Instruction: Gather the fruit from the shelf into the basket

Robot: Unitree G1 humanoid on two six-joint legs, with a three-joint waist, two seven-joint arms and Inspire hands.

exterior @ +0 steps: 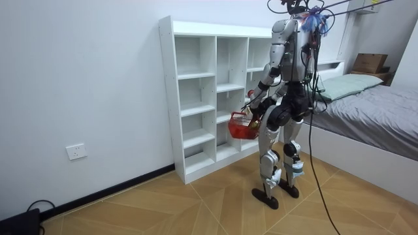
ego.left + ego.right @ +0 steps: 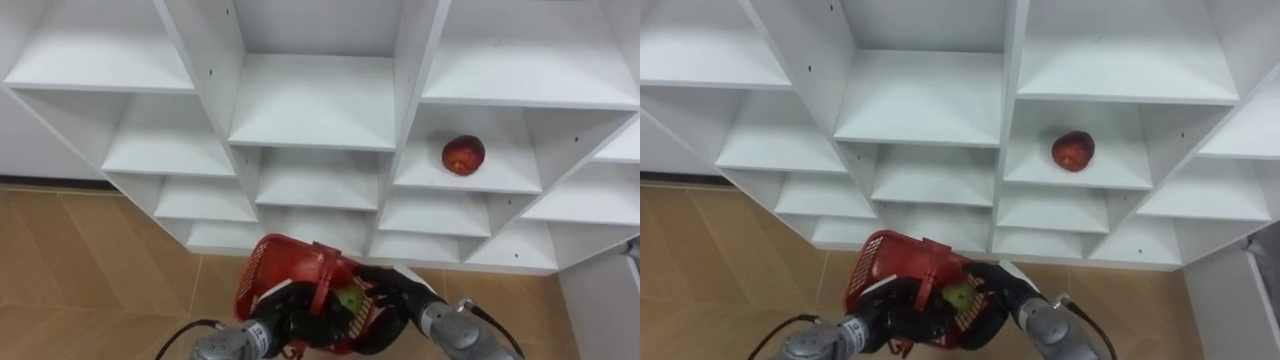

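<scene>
The closet [image 2: 315, 110] is showing plain white on every panel and shelf. The basket [image 2: 275, 262] is showing bright red, with a perforated pattern in its wall. It is carrying a green fruit [image 2: 349, 298]. The closet shelf is bearing a red fruit [image 2: 463, 155] mottled with orange-yellow. The left hand [image 2: 290, 315] and the right hand [image 2: 385, 290] are showing black, above silver-grey forearms. The floor [image 2: 90, 260] is showing tan wood in a herringbone pattern. The wall [image 1: 78, 78] is showing white, the bed [image 1: 385, 124] grey, the pillow [image 1: 349, 83] pale green, the box [image 1: 369, 62] brown.

Your robot's silver-grey forearms, lower centre, end in a black left hand [image 2: 283, 318] and right hand [image 2: 392, 288]; black cables trail from its silver torso.
</scene>
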